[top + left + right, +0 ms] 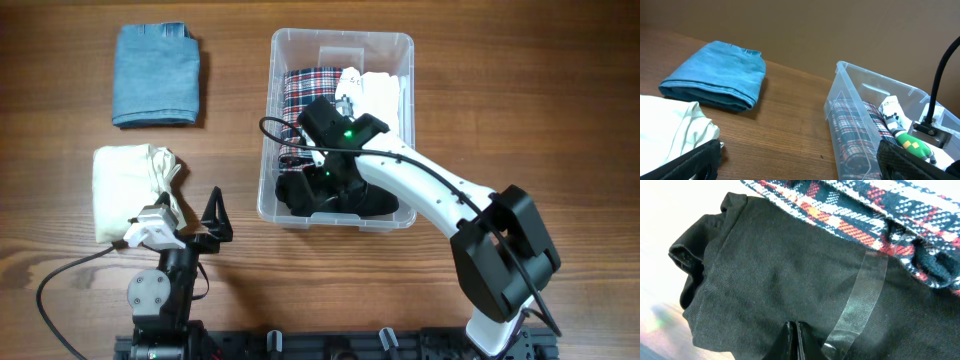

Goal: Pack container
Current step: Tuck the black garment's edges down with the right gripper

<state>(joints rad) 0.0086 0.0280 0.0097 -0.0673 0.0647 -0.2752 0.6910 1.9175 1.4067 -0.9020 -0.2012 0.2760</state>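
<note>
Table [240, 100]: brown wood grain. Container [340, 38]: clear, colourless plastic. Inside it: checked garment [303, 95] in red, white and navy; white item [383, 90], plain; black garment [765, 270], plain. Toward the far left corner: blue cloth [157, 75], denim shade, unpatterned. By the left edge: cream cloth [122, 185], unpatterned. Right arm [420, 185]: white with black joints, green light showing

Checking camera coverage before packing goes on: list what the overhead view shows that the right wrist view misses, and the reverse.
Overhead only: the whole container, the blue folded cloth and cream cloth outside it, and the open left gripper. Right wrist only: what looks like a clear strip across the black garment. Both: the right gripper, that garment and the plaid fabric next to it.
</note>
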